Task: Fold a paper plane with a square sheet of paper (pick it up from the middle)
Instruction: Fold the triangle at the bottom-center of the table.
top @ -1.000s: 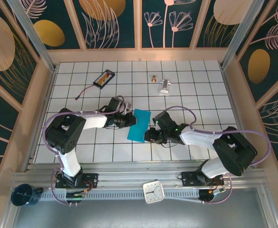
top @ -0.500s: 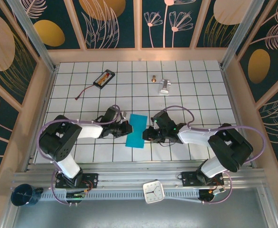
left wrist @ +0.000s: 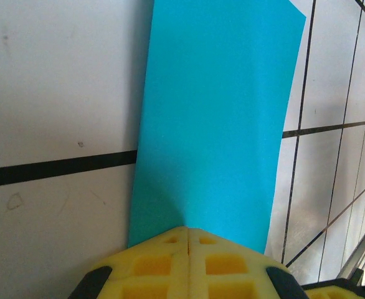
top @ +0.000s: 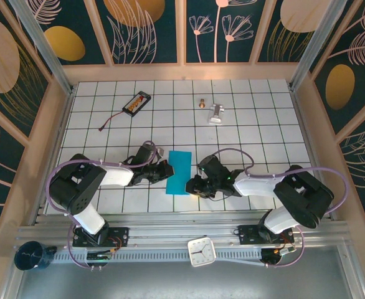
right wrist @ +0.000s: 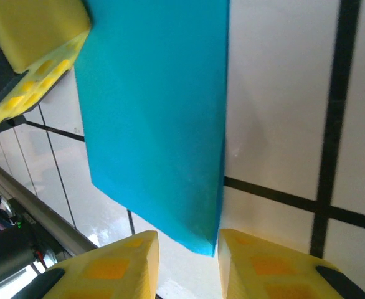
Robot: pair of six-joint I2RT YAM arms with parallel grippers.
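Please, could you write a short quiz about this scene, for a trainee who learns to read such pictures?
1. True or false: the left pincer stands wide open.
2. Which colour is the folded paper? A red, B teal, C white.
3. Fill in: the paper's corner lies ___ the fingers of the right pincer.
Key: 1 false; 2 B; 3 between.

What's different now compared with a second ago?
The teal folded paper straightened from a tilt and settled into a narrow strip. The left gripper and right gripper both drew back toward their bases alongside it. The left's jaws are now shut over its edge, and the right's are open around a corner. The battery pack and metal piece stayed put.
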